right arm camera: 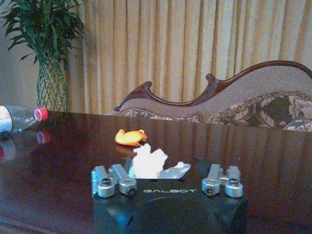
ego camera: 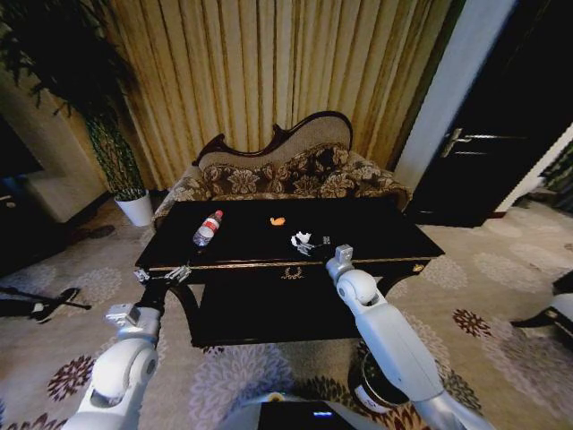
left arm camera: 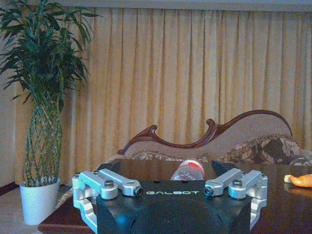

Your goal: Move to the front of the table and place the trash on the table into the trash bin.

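Note:
The dark glossy table [ego camera: 376, 228] stands right in front of me. On it lie a clear bottle [ego camera: 207, 228] with a red label, an orange scrap [ego camera: 278, 220], a crumpled white paper wad [ego camera: 302, 240] and a small pale piece [ego camera: 322, 242]. My left gripper [ego camera: 166, 275] is open at the table's front left edge, facing the bottle [left arm camera: 187, 170]. My right gripper [ego camera: 343, 253] is open over the front edge, with the paper wad [right arm camera: 148, 162] just ahead of it and the orange scrap [right arm camera: 130, 137] beyond. The trash bin [ego camera: 372, 385] sits on the floor under my right arm.
An ornate sofa [ego camera: 286, 175] stands directly behind the table, against tall curtains. A plant in a white pot [ego camera: 136, 208] is at the back left. A dark door [ego camera: 501, 134] is at the right. Patterned carpet surrounds the table; dark objects [ego camera: 36, 305] lie on the floor at left.

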### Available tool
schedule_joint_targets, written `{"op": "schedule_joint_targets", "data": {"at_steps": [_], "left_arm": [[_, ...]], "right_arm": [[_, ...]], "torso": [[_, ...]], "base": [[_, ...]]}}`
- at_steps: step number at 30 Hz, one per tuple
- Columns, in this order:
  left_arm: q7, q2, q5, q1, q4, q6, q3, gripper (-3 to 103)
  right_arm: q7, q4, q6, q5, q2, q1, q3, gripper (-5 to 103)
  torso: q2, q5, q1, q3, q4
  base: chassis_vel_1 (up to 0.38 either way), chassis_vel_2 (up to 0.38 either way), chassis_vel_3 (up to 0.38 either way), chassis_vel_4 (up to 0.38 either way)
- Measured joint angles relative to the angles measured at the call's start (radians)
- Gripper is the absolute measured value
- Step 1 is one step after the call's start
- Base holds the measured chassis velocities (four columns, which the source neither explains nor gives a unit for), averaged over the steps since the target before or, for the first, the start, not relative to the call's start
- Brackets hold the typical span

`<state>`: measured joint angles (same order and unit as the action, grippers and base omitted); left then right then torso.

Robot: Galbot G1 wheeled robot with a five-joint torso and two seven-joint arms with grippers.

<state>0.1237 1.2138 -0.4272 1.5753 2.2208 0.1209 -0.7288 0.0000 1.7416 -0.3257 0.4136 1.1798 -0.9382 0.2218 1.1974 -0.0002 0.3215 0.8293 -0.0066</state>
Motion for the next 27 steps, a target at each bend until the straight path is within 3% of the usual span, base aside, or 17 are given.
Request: {"op": "schedule_joint_targets", "data": {"at_steps": [3, 12, 16, 21, 27], "left_arm": [[-0.001, 0.002, 0.001, 0.001, -0.002, -0.003, 0.0, 100], [-0.001, 0.0, 0.001, -0.003, -0.002, -0.004, 0.001, 100], [-0.001, 0.0, 0.001, -0.003, -0.002, -0.004, 0.001, 100], [-0.001, 0.002, 0.002, -0.004, -0.001, -0.004, 0.003, 100], [-0.001, 0.002, 0.002, -0.004, 0.001, -0.005, 0.003, 100]], "right_arm": [[0.0, 0.0, 0.003, -0.002, -0.001, -0.005, 0.002, 62], [0.0, 0.0, 0.022, -0.014, -0.001, -0.023, 0.01, 58], [0.0, 0.0, 0.025, -0.016, -0.001, -0.024, 0.013, 50], [0.0, -0.002, 0.032, -0.019, 0.001, -0.027, 0.017, 28], [0.0, -0.002, 0.042, -0.023, 0.002, -0.035, 0.024, 13]], "torso": [[0.0, 0.0, 0.0, 0.0, 0.0001], [0.0, 0.0001, 0.0, 0.0, 0.0], [0.0, 0.0, 0.0, 0.0, 0.0], [0.0, 0.0, 0.0, 0.0, 0.0], [0.0, 0.0, 0.0, 0.0, 0.0]], "base": [[0.0, 0.0, 0.0, 0.0], [0.0, 0.0, 0.0, 0.0], [0.0, 0.0, 0.0, 0.0], [0.0, 0.0, 0.0, 0.0], [0.0, 0.0, 0.0, 0.0]]}}
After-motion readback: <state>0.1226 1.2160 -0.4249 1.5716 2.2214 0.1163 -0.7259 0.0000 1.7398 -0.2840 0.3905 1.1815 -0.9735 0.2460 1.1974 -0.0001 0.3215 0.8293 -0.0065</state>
